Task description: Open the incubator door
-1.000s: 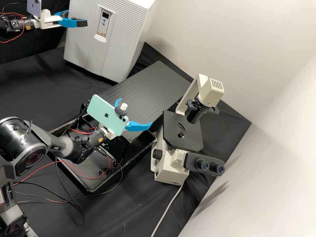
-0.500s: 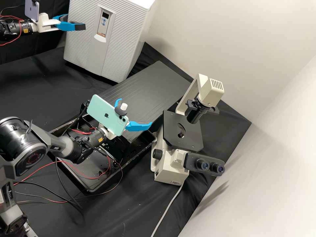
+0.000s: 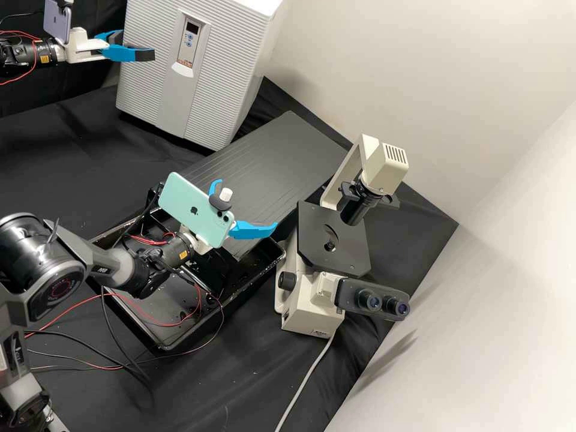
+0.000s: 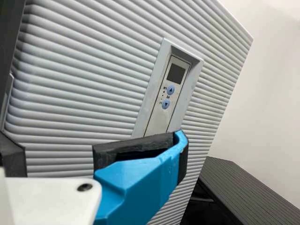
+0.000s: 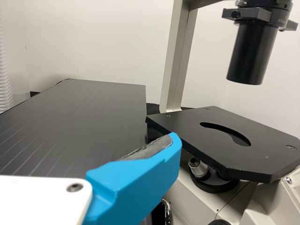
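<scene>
The pale grey incubator has a ribbed front door, which is shut. My left gripper stands open in front of the door's left part in the high view. In the left wrist view the door rises behind the open left gripper, and nothing is held between its fingers. Its control panel has a dark display and two blue buttons. My right gripper is open above the end of the dark board, left of the microscope; one blue finger of the right gripper shows large in the right wrist view.
A cream microscope with a black stage stands beside the right gripper. A dark ribbed board lies between incubator and microscope. Below the right arm is a black tray, with loose red and black wires around it.
My left gripper has shifted slightly down and to the left in the high view, still open. The right gripper, the incubator and its door have not moved.
</scene>
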{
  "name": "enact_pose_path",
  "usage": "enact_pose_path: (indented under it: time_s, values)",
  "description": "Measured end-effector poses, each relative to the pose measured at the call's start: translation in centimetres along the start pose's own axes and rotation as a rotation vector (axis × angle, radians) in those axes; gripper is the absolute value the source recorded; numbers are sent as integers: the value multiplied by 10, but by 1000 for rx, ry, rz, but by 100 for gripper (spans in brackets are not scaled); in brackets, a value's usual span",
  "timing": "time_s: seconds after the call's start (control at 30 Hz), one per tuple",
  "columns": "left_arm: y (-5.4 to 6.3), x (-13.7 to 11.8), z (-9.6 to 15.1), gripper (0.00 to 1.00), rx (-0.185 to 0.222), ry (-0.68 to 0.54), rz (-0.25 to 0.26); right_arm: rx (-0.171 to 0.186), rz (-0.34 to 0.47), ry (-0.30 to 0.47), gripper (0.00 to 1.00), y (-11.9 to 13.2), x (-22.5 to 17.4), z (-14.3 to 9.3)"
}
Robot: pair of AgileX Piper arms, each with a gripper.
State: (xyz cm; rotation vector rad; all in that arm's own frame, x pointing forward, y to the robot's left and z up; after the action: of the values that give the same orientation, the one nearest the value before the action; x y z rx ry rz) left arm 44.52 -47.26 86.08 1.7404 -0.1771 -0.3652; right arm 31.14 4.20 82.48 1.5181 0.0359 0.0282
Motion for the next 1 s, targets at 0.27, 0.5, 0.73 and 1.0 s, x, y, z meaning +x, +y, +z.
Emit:
enact_pose_path:
  time_s: [0.27, 0.5, 0.73, 1.0]
  values:
    - [0, 0, 0, 100, 0, 0, 0, 0, 0, 0, 100, 0, 0, 0]
    - [1, -1, -1, 0, 26, -1, -3, 0, 0, 0, 100, 0, 0, 0]
    - [-2, -2, -1, 0, 57, 3, -14, 0, 0, 0, 100, 0, 0, 0]
    - [-4, -4, -1, 0, 65, -4, -13, 0, 0, 0, 100, 0, 0, 0]
